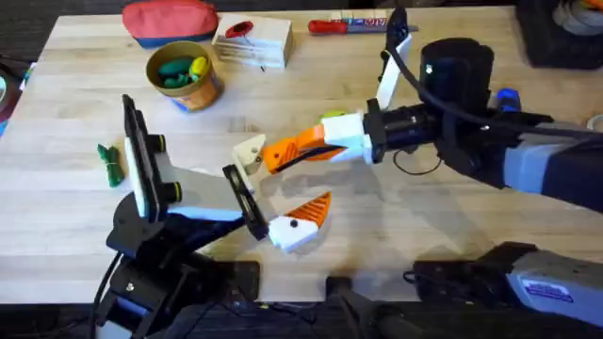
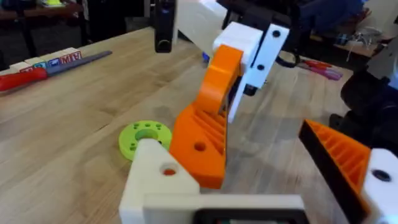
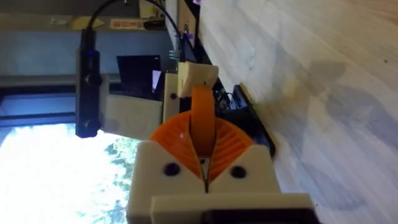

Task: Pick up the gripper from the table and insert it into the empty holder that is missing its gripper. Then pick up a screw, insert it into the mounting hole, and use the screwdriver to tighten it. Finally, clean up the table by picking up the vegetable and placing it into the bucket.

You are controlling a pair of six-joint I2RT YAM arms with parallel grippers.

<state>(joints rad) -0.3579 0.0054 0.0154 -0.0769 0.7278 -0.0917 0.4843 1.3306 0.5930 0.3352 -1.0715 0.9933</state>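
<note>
The loose orange ribbed gripper (image 1: 273,156) (image 2: 199,146) rests against the inner face of the bare white holder (image 1: 250,151) (image 2: 155,180), which is one finger of my left arm. My right gripper (image 1: 290,149) (image 3: 202,134) reaches in from the right and is shut on that orange piece. My left gripper (image 1: 275,188) stands open; its other finger carries an orange tip (image 1: 316,209) (image 2: 339,155). The dark green vegetable (image 1: 111,162) lies at the table's left. The yellow-orange bucket (image 1: 184,75) stands at the back left. A blue object (image 1: 507,97), possibly the screwdriver, peeks out behind the right arm.
A red pouch (image 1: 170,19), a wooden block box (image 1: 252,40) and a red-handled screwdriver (image 1: 349,25) line the far edge. A green disc (image 2: 145,137) lies on the table beside the holder. The bucket holds teal and yellow toys.
</note>
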